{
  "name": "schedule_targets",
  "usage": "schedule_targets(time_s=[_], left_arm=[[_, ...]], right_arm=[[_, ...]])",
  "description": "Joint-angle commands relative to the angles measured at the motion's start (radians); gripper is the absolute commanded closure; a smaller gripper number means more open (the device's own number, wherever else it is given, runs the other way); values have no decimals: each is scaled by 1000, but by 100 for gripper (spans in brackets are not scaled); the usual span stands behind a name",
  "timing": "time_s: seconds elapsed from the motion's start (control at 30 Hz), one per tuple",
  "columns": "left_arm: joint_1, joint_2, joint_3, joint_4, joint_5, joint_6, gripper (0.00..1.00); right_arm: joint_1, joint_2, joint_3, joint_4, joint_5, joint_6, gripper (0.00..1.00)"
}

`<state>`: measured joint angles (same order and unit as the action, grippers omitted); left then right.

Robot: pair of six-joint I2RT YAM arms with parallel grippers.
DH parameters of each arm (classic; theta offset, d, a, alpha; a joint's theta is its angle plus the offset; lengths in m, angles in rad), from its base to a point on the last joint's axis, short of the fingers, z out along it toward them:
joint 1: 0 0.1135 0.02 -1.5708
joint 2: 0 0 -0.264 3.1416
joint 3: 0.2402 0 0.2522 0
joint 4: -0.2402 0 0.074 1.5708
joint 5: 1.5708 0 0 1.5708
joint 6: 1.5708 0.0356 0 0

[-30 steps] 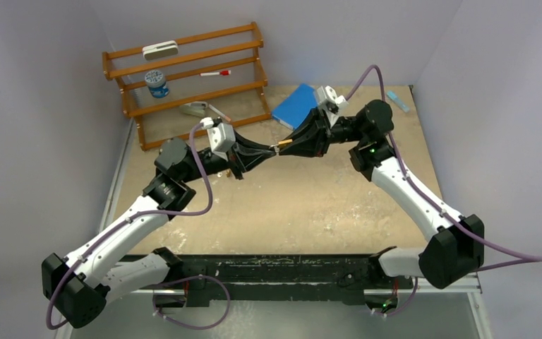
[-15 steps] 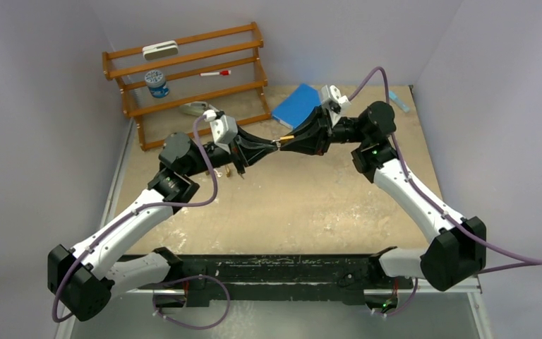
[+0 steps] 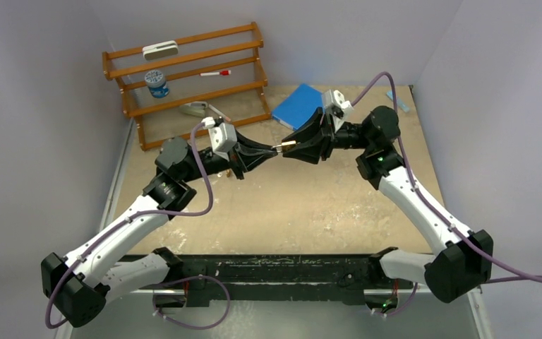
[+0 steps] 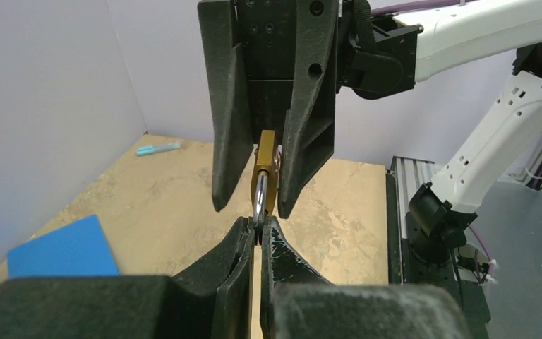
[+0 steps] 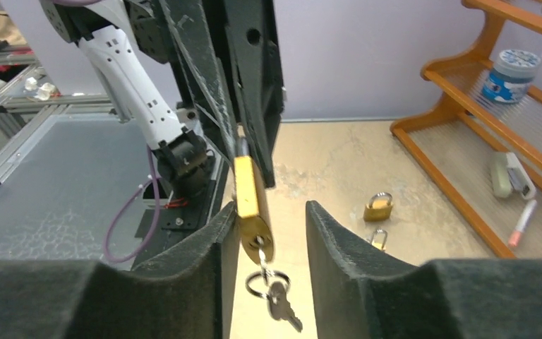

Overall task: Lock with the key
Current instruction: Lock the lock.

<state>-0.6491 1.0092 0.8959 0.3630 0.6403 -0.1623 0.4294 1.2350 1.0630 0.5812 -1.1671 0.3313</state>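
One brass padlock (image 5: 245, 191) hangs in the air, well off the surface, caught between two robot pincers that meet tip to tip. Its steel shackle (image 4: 260, 206) is pinched in the tips of the left pincer (image 4: 257, 229), which are pressed tight together on it. That grip alone seems to carry the lock. I cannot tell whether the shackle is snapped home or sprung.

From the left pincer the lock's body reaches forward into the mouth of the right pincer (image 5: 269, 210). The right pincer is spread. One finger (image 5: 205, 247) lies right against the flat of the brass body, and the other stands clear of it with a gap between.

A key (image 5: 260, 246) sits in the keyhole at the lock's far end, deep inside the right pincer's mouth. A ring (image 5: 257, 284) with a spare key (image 5: 284, 312) dangles below it.

The arrangement looks deliberate: one arm steadies the lock by its shackle so the keyed end faces the other arm. I judge the right pincer next needs to close on the key's head, not on the body, to turn it.

Beyond the right pincer, down on the sandy surface (image 5: 324, 162), lie two more small padlocks (image 5: 379, 206). Farther off stands a wooden rack (image 5: 459, 134).
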Motion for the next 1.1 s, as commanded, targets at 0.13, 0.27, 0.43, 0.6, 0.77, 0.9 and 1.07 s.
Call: schedule_targets(time_s=[0.13, 0.27, 0.43, 0.6, 0.77, 0.9, 1.07], left_arm=[[-10, -62, 71, -17, -11, 62, 100], [-10, -73, 73, -38, -13, 71, 100], [-10, -82, 78, -70, -22, 92, 100], [-9, -86, 81, -90, -31, 106, 100], [-8, -92, 81, -109, -45, 120, 100], [-8, -95, 79, -116, -52, 125, 100], [-8, -102, 81, -129, -64, 134, 100]], right_arm=[[-52, -62, -26, -53, 31, -31, 44], [-55, -60, -19, -64, 30, -36, 41], [-58, -60, -7, -95, 30, -57, 41], [-60, -67, 0, -123, 37, -73, 42], [-64, -78, 0, -145, 43, -85, 45], [-65, -83, 3, -154, 43, -86, 52], [-68, -87, 5, -174, 44, -94, 71]])
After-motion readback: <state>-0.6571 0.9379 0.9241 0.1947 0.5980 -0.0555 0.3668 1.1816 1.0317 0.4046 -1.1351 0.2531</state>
